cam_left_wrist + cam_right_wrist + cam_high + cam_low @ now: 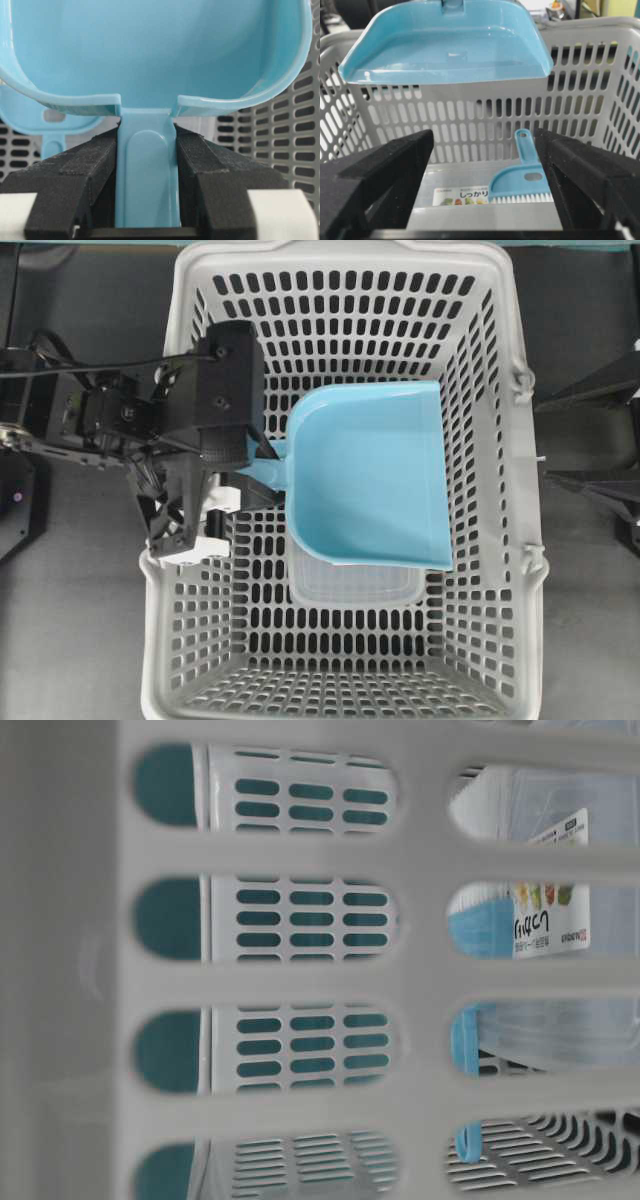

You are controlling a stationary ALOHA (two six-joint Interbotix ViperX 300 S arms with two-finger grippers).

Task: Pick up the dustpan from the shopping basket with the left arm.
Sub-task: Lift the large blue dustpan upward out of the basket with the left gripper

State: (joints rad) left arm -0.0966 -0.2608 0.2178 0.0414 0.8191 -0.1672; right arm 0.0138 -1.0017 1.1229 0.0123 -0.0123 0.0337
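The light blue dustpan (370, 475) hangs tilted inside the grey shopping basket (520, 540), raised off its floor. My left gripper (262, 465) is shut on the pan's thin handle (147, 175). In the left wrist view both black fingers (95, 155) press against the handle's sides just behind the scoop's rim. From the right wrist view the dustpan (445, 45) floats near the height of the basket's far rim. My right gripper (484, 135) stands open with nothing between its fingers, facing into the basket.
A clear rectangular tray (350, 585) with a printed label lies on the basket floor under the pan. A small blue hand brush (522, 175) with white bristles rests on it. The slotted basket walls (300, 980) enclose all sides.
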